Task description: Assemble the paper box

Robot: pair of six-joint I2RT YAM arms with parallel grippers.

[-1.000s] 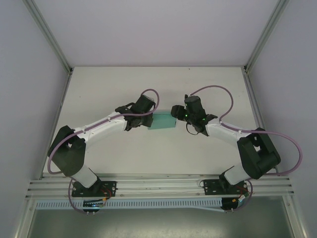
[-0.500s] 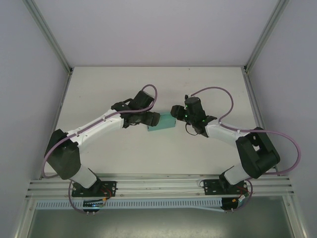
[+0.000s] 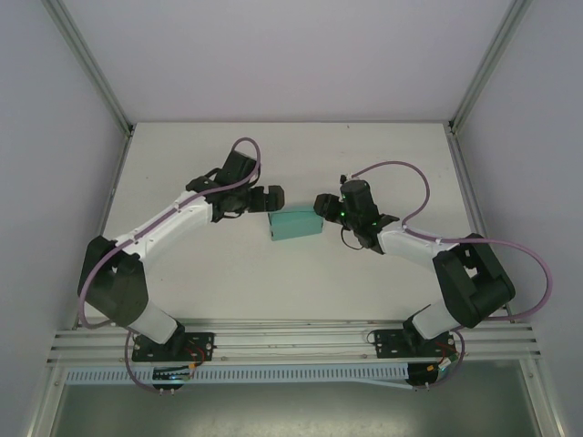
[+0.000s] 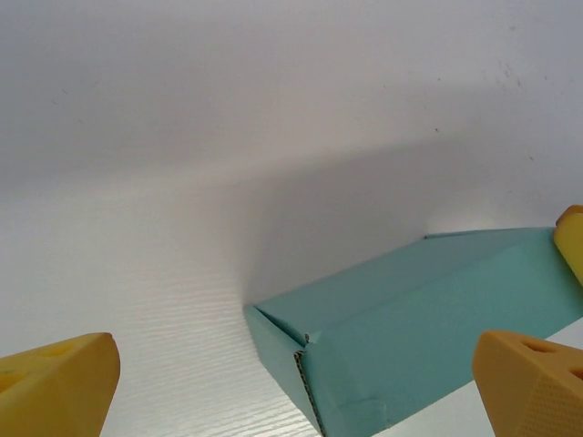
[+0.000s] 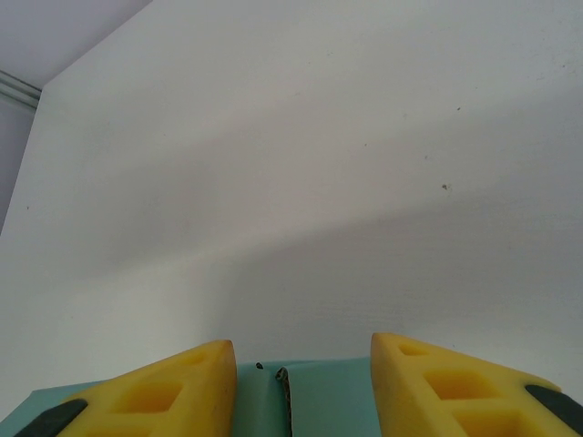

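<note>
Left gripper spread wide, hanging just off the left end of the paper box. It's a small plain teal block, its top not fully shut, at the middle of the table. Right gripper is half-narrowed over its right end; gripping or just resting, can't tell.

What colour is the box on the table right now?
The box is plain teal-green with no print. It shows best in the left wrist view.
</note>
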